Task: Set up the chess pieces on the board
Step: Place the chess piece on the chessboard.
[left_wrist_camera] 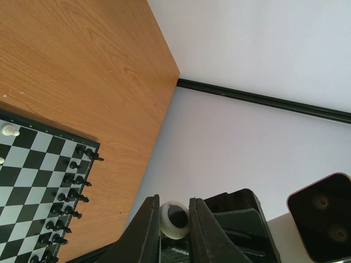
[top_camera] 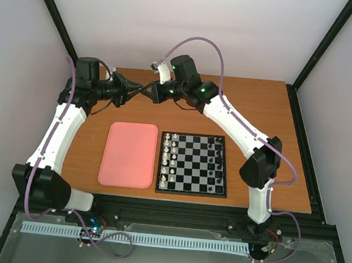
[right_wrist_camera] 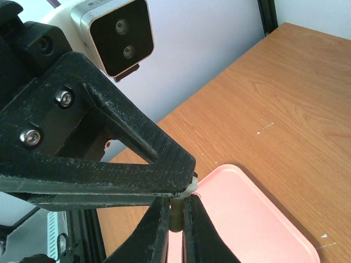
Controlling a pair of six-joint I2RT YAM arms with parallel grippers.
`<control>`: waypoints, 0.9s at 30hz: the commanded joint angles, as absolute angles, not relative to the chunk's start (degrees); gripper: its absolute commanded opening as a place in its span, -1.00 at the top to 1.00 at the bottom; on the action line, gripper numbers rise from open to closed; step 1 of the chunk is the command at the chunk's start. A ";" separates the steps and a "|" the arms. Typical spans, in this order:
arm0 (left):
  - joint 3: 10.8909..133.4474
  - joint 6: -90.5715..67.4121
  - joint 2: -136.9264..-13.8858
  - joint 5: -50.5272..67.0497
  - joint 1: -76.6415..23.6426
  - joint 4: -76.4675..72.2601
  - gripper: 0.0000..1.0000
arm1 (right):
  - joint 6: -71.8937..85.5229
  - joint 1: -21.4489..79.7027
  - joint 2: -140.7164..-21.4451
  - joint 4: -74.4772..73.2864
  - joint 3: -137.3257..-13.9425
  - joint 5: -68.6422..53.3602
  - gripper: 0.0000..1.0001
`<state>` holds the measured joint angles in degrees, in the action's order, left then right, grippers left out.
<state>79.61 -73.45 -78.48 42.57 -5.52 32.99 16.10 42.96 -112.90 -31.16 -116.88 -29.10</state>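
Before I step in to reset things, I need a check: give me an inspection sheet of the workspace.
Surface: wooden table.
Job's things: board, white pieces along its left, black pieces along its right.
Clutter: pink tray left of the board.
Grippers: left gripper and right gripper tip to tip, both shut on a held piece, white.
Cables: purple cables along both arms.
Surroundings: white walls, black frame.

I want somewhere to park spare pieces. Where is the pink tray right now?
Top view: the pink tray lies flat on the table, close beside the board on its left.
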 commanded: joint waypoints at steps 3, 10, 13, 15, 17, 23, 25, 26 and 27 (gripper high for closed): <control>80.82 -74.53 -77.07 44.03 -5.71 31.87 0.98 | 15.70 43.33 -113.87 -31.57 -118.75 -27.73 0.94; 80.71 -70.58 -76.10 43.64 -5.72 35.55 0.86 | 13.67 43.37 -113.57 -36.07 -121.86 -23.35 0.94; 80.62 -66.15 -75.92 43.48 -5.75 38.48 0.52 | 12.17 43.33 -113.07 -38.76 -122.77 -22.25 0.94; 80.02 -64.68 -75.48 43.56 -5.71 38.58 0.28 | 11.37 43.33 -112.65 -40.08 -122.41 -22.04 0.94; 80.03 -63.04 -75.33 43.19 -5.71 39.60 0.05 | 10.81 43.33 -112.50 -41.22 -122.34 -22.23 0.95; 81.23 -54.38 -76.02 38.11 -5.72 46.70 -0.50 | 8.83 43.35 -110.94 -46.27 -123.28 -21.73 0.95; 80.62 -51.84 -76.35 36.34 -5.74 48.19 -0.53 | 7.98 43.33 -110.83 -50.17 -124.68 -22.15 0.94; 80.33 -50.54 -76.54 35.58 -5.72 48.85 -0.54 | 7.92 43.34 -110.67 -52.16 -124.71 -22.49 0.94; 80.30 -49.09 -76.88 34.64 -5.75 49.73 -0.55 | 7.86 43.33 -110.42 -54.05 -126.03 -22.54 0.94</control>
<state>79.61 -56.90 -76.66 38.81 -5.54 44.51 9.93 43.27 -112.97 -46.11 -121.91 -22.65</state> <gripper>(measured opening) 0.768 0.058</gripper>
